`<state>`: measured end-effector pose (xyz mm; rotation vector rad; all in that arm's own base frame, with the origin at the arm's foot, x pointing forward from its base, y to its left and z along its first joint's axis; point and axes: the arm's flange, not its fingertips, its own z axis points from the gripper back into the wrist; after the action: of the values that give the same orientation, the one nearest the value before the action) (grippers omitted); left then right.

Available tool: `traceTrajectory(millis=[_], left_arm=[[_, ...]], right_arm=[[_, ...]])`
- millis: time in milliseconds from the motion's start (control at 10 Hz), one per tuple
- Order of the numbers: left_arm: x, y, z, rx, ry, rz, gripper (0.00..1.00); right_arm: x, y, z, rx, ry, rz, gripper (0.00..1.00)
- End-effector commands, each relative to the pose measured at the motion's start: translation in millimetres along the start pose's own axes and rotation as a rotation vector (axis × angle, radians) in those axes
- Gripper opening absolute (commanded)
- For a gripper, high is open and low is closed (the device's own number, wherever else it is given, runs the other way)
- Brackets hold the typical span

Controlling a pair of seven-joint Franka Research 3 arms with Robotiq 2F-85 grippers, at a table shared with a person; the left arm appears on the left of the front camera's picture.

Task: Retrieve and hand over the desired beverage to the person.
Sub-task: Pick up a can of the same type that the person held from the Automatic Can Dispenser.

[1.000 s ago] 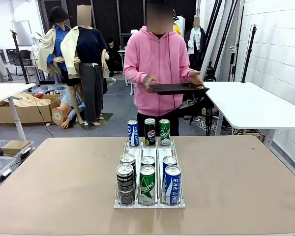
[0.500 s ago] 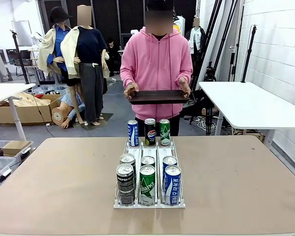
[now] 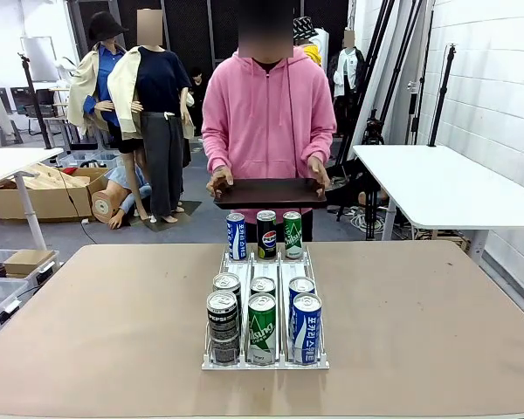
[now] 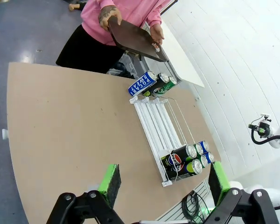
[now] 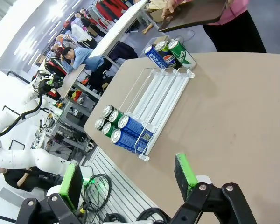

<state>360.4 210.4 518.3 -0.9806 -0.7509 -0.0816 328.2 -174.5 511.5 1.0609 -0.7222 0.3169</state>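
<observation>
Tabletop scene seen from the robot's side. The person, in a pink hooded sweatshirt, stands at the far edge of the table and holds a dark tray level in front of the waist, 1 hand on each short end. The tray hangs above and just behind the far end of the can rack, not touching it.

The rack is a clear 3-lane holder lying on the middle of the table, its lanes running from the robot toward the person. At its far end stand 3 upright cans side by side: a blue can, a black Pepsi can and a green can. At its near end stand 6 more cans in 2 rows of 3, with black, green and blue in the front row. The lanes between the 2 groups are bare.

The left gripper hovers high over the near edge of the table, its green pads spread wide with nothing between them. The right gripper hovers likewise, fingers apart and holding nothing. Neither gripper touches a can.
</observation>
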Motion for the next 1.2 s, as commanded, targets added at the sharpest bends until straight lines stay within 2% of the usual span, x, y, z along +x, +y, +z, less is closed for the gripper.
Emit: traceTrajectory(millis=[0,1100], left_arm=[[0.9,0.1,1.4,-0.017,-0.011,-0.002,1.0],[0.9,0.1,1.4,-0.017,-0.011,-0.002,1.0]], right_arm=[[2.2,-0.2,-0.3,0.018,-0.02,0.002,1.0],[2.2,-0.2,-0.3,0.018,-0.02,0.002,1.0]])
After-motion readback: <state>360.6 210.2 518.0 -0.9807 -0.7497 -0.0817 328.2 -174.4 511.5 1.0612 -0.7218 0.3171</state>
